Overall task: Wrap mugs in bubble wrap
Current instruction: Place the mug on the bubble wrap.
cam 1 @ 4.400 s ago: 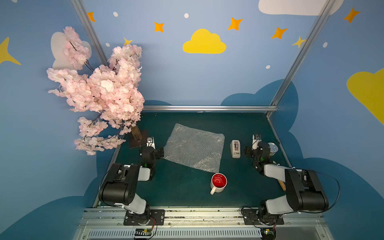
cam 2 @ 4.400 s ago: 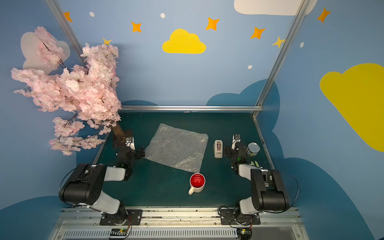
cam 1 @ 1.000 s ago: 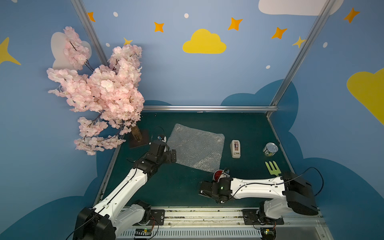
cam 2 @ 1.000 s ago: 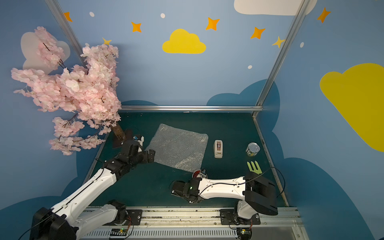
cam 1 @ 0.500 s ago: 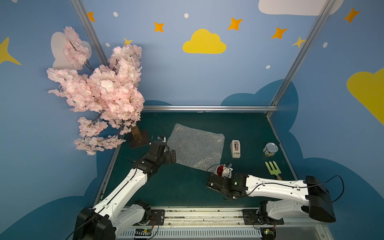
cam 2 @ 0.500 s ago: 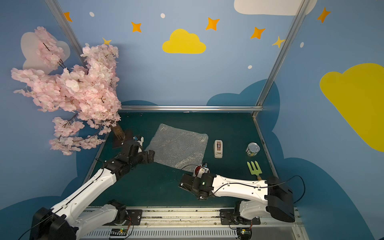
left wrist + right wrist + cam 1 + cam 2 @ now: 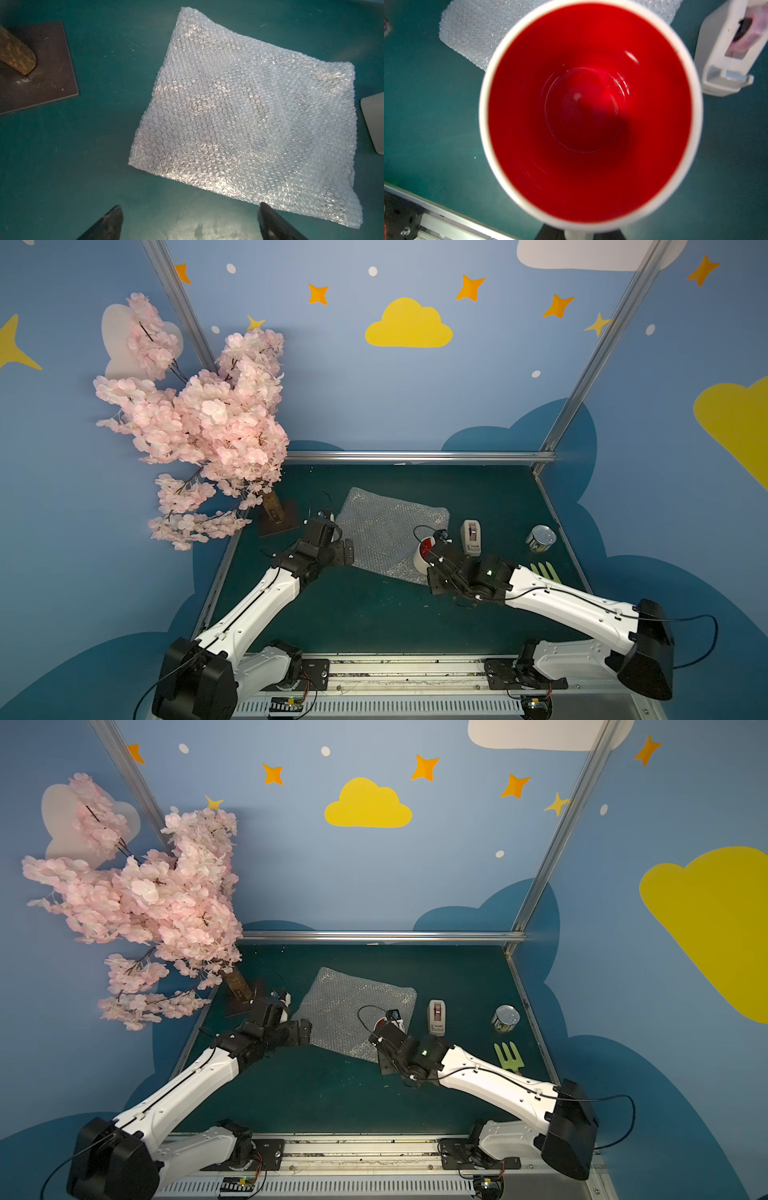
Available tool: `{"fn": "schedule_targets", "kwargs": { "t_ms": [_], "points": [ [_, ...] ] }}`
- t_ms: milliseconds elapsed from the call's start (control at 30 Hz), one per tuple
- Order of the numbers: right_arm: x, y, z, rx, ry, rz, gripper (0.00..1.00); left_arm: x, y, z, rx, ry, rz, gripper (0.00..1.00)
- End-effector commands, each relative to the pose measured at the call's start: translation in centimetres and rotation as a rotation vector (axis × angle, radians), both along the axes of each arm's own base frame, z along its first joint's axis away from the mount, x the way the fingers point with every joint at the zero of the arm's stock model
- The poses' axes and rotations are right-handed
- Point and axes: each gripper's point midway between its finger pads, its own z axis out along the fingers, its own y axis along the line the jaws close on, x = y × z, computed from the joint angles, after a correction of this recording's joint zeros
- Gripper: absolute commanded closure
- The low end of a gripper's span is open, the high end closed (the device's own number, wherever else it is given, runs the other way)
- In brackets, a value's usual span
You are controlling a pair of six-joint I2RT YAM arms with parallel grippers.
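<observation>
Mug: white outside, red inside, over the near right corner of the bubble wrap. In the top right view it is mostly hidden behind the right hand, in the top left view only partly. It is held clear of the sheet.
- Right wrist view: the mug fills the picture, with a blurred rim. Its handle is cut off at the edge between two dark fingers, which are narrowed on it.
- Bubble wrap: flat on the green surface, its near right corner covered.
- Left hand: spread wide and holding nothing, just beside the sheet's near left edge. Only the fingertips show.
- Tape dispenser: upright, right of the mug.
- Fork: green, partly behind the right arm.
</observation>
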Motion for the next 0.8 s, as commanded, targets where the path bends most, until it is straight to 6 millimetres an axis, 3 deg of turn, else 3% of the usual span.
{"fn": "schedule_targets", "kwargs": {
  "t_ms": [0, 367, 767],
  "points": [
    [3.2, 4.0, 2.3, 0.024, -0.128, 0.183, 1.00, 0.0, 0.2, -0.6, -0.017, 0.027, 0.026, 0.00],
    [10.7, 9.7, -0.1, 0.016, -0.155, 0.182, 1.00, 0.2, 1.2, -1.6, -0.031, 0.047, 0.086, 0.00],
    [16.0, 12.0, -3.7, -0.028, -0.097, 0.023, 1.00, 1.3, 1.3, -2.3, -0.057, 0.071, 0.089, 0.00]
  ]
}}
